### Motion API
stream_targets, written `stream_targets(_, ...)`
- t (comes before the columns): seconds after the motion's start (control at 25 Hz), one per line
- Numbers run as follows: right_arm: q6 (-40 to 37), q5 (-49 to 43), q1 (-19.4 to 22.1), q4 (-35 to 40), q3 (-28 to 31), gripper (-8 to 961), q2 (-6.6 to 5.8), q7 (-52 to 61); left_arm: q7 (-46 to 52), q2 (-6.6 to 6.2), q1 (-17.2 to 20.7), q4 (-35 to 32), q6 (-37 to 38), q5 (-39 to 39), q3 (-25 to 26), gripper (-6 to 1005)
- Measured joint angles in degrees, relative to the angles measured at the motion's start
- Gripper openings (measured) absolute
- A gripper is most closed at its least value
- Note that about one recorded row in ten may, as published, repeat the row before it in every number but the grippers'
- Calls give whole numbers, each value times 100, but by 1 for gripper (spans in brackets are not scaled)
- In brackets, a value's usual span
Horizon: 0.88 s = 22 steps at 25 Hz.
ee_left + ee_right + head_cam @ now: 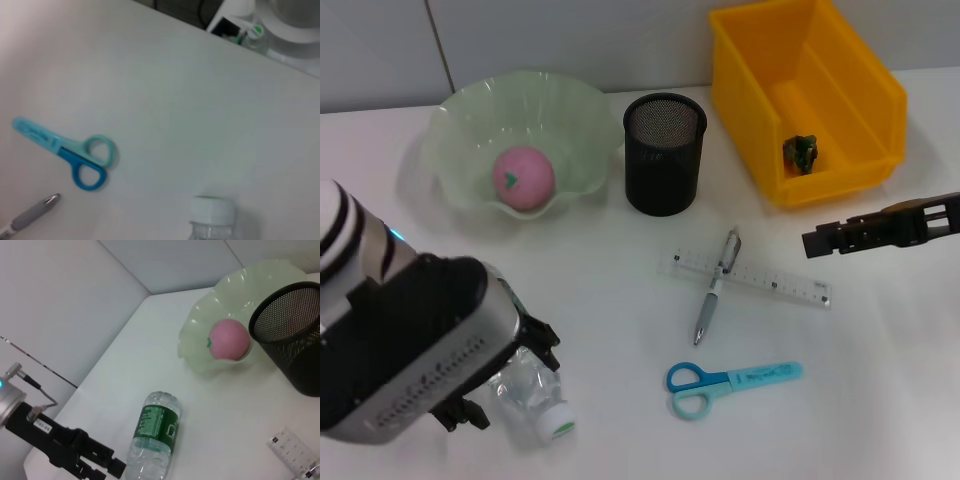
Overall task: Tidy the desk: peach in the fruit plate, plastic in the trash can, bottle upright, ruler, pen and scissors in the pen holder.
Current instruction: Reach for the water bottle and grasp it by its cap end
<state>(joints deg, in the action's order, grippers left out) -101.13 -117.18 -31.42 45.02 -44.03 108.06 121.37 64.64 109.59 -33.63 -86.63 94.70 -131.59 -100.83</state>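
- Bottle (535, 400): lies on its side, lower left of the head view, white cap (212, 209) toward the near edge; not yet upright.
- Left gripper (92, 460): at the bottle's base end; fingers open.
- Step judged: standing the bottle. Next move calls for a firm clamp on the body, then tilting it onto its base.
- Done: peach (523, 177) in fruit plate (460, 120); plastic (801, 152) in yellow bin (855, 90).
- Pending: 3 items, ruler (780, 284), pen (715, 287), scissors (725, 383), loose below the pen holder (663, 155).
- Right gripper (815, 241): hovers at right edge; fingers apart.
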Motion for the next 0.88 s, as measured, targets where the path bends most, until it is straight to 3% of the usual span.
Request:
stream_targets(0.44,-33,-11,0,-1,0,745,49,9,-139,53,-219,516,-344,158,-474,782)
stream_targets(0.88,-49,-11,-13,27,0,745,56,4,-159,169,-422,921,-567,255,-517,755)
